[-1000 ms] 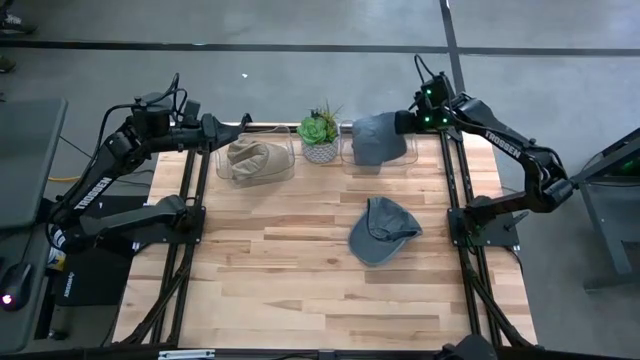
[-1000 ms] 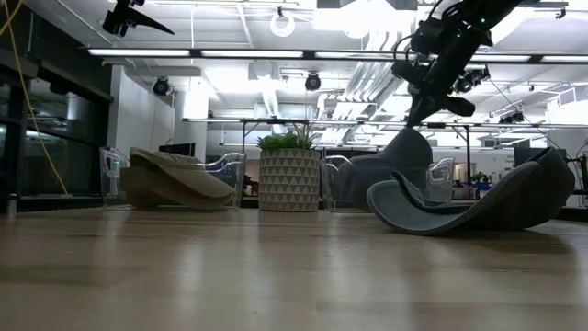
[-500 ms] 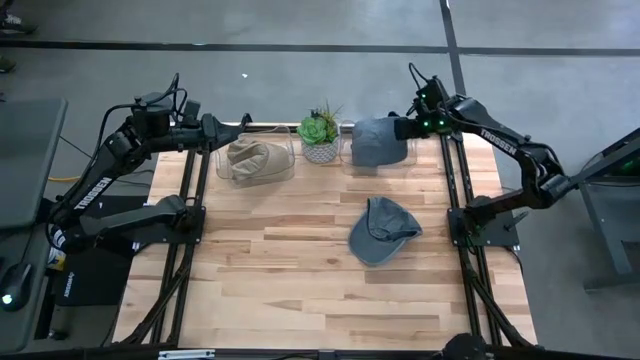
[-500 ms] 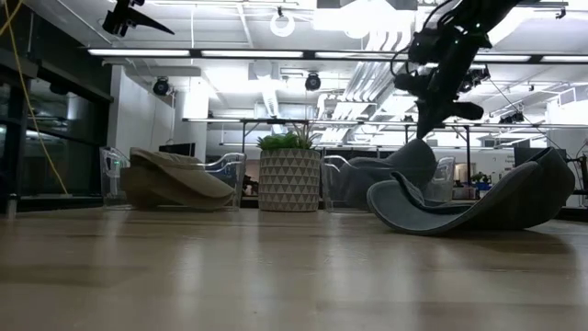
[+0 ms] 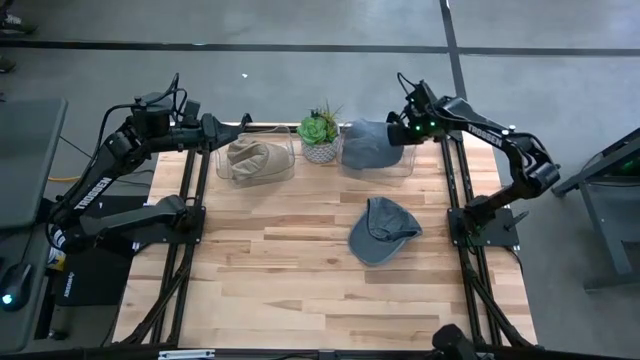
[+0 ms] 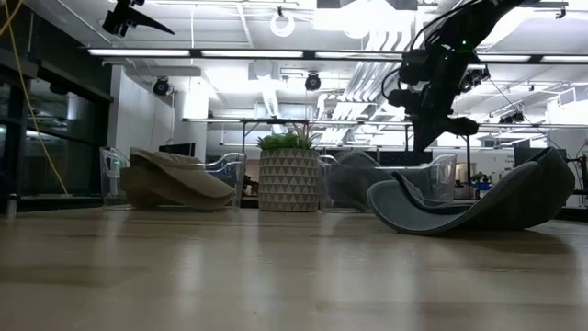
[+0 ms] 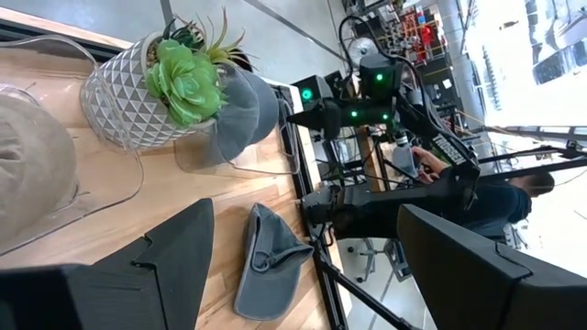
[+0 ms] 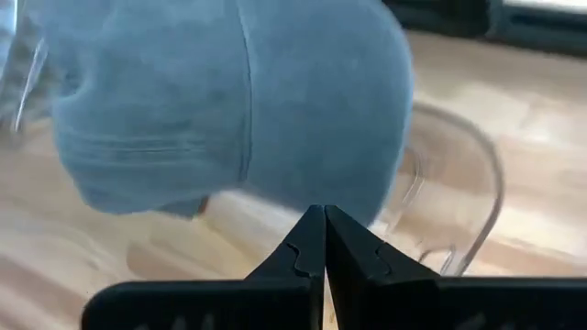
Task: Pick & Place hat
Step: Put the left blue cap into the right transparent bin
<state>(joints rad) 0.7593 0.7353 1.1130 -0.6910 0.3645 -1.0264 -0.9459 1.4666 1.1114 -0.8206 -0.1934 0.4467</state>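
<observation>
Pretty standard workshop space: grey concrete floor (image 5: 300,25) with a dark line (image 5: 200,46) running across it behind the butcher-block surface (image 5: 300,270). Ceiling's all exposed white ducts (image 6: 266,87) and long strip lights (image 6: 184,52). Dark-framed glazing (image 6: 46,138) along one side, some tables (image 6: 248,124) further back.

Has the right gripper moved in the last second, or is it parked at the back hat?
Yes. In the high view the right gripper, shut, has shifted slightly down the picture, and the grey hat it meets has slid toward the potted plant.
</observation>
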